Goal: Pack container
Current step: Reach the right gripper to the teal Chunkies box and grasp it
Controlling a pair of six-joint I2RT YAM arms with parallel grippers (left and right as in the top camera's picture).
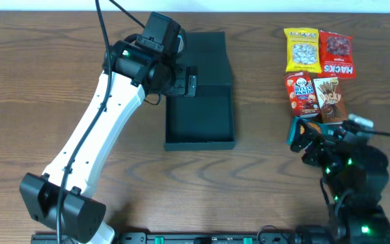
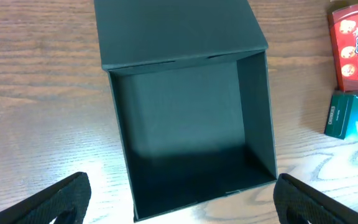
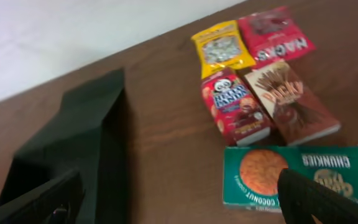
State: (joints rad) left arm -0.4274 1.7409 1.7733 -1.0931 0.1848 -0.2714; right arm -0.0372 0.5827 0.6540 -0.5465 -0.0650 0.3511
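The container [image 1: 200,139] is a dark, shallow box lying open at the table's middle, its lid flap [image 1: 207,59] folded back. Its inside looks empty in the left wrist view [image 2: 255,112]. My left gripper [image 1: 183,81] hovers over the box near the hinge, open and empty, with fingers wide apart [image 2: 182,208]. My right gripper [image 1: 310,140] is open and empty [image 3: 179,205], high over the small teal cookie box [image 1: 295,132], one finger above that box's right part [image 3: 266,177]. The container also shows at the left of the right wrist view [image 3: 86,130].
Snacks lie at the back right: a yellow nut packet [image 1: 301,49], a red Hacks bag [image 1: 337,54], a red Hello Panda box [image 1: 302,93] and a brown Pocky box [image 1: 331,99]. Hello Panda [image 2: 356,43] and the cookie box [image 2: 353,118] sit right of the container.
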